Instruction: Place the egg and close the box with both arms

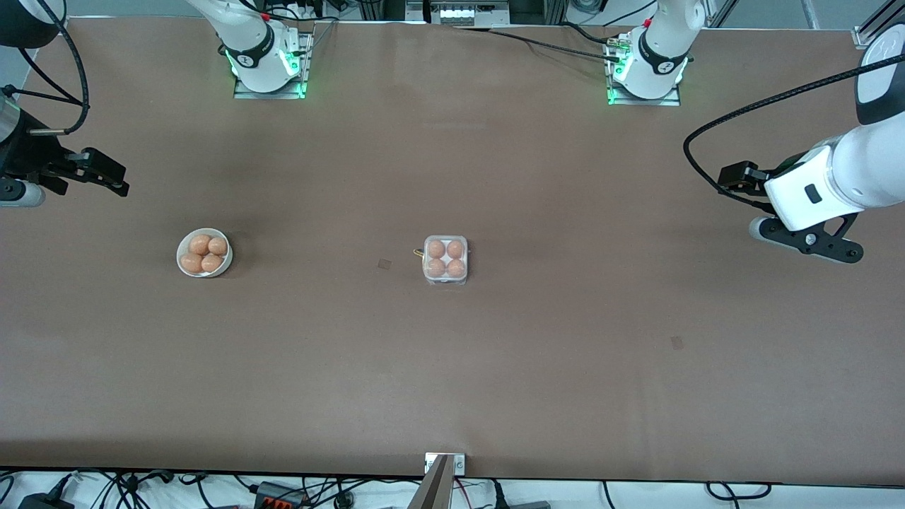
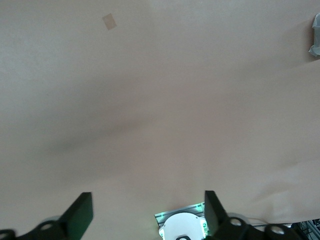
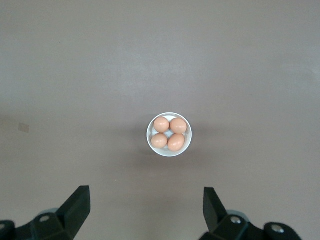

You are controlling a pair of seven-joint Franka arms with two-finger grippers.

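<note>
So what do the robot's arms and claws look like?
Both arms are chunky and white with black bands at the joints. The left arm has a thin black cable looping off it, and the right arm has one too. Each round white base glows green at its edge. The left tool and right tool are black, each with two flat fingers.

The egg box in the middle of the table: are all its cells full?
Full. The egg box shows four eggs, one per cell, in the front view.
</note>
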